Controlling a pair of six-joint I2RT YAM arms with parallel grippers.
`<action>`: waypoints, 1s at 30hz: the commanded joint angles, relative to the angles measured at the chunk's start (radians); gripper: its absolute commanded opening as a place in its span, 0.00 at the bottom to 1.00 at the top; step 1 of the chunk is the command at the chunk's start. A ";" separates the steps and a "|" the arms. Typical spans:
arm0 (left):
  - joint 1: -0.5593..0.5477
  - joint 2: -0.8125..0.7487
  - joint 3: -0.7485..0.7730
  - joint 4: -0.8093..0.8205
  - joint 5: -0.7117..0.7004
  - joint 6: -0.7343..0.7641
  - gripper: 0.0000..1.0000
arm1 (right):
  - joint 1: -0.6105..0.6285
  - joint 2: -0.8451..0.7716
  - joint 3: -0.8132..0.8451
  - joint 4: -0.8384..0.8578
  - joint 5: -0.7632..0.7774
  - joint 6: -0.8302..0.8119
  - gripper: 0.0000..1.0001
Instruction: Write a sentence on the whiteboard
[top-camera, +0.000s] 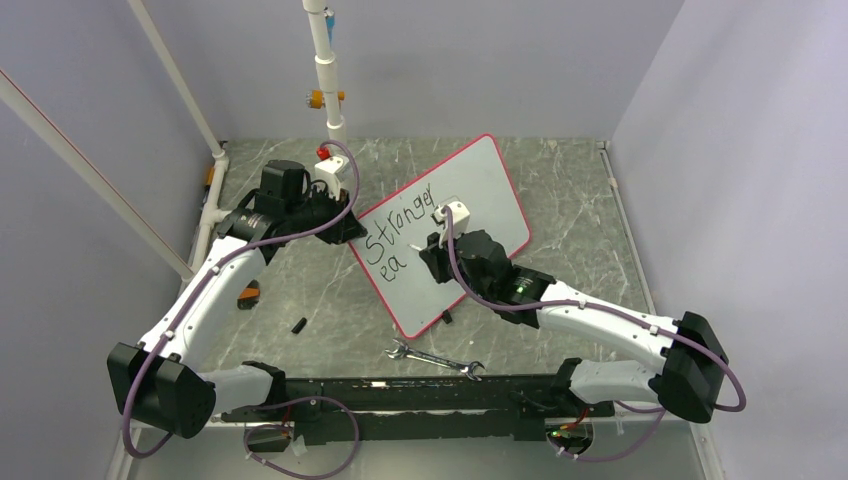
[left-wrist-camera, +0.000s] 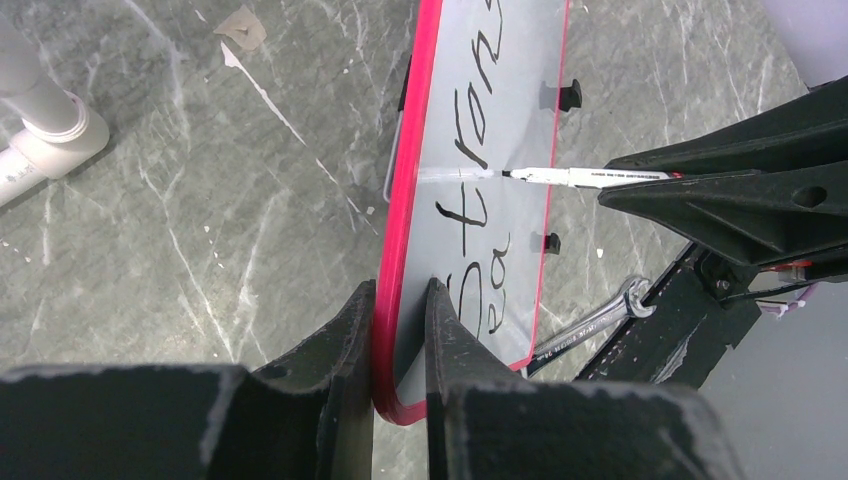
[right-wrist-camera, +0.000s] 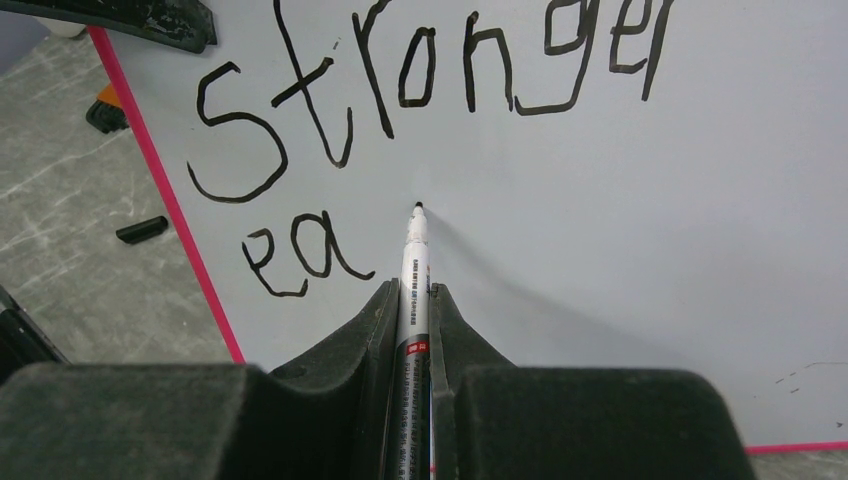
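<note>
The whiteboard (top-camera: 485, 185), white with a red-pink rim, lies slanted on the marble table. The sentence (top-camera: 398, 232) on it reads "Stronger" with "ea" beneath. My left gripper (top-camera: 348, 224) is shut on the board's left corner; in the left wrist view its fingers (left-wrist-camera: 398, 292) pinch the red rim (left-wrist-camera: 404, 190). My right gripper (top-camera: 434, 256) hovers over the board's middle, shut on a white marker (right-wrist-camera: 413, 270). The marker's black tip sits just right of "ea" (right-wrist-camera: 305, 255), at or just above the whiteboard (right-wrist-camera: 620, 250). Whether it touches I cannot tell.
A steel wrench (top-camera: 435, 358) lies near the front rail, below the board. A small black cap (top-camera: 298, 325) rests left of it, and an orange-black object (top-camera: 248, 295) lies by the left arm. A white pipe (top-camera: 325, 70) stands at the back. Walls enclose three sides.
</note>
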 joint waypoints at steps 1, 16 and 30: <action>0.015 -0.023 0.004 0.025 -0.194 0.108 0.00 | -0.006 0.016 0.013 0.061 -0.023 0.005 0.00; 0.014 -0.025 0.004 0.027 -0.196 0.109 0.00 | -0.006 0.021 -0.017 0.065 -0.117 0.029 0.00; 0.015 -0.027 0.004 0.027 -0.198 0.108 0.00 | -0.006 -0.034 -0.088 0.030 -0.141 0.046 0.00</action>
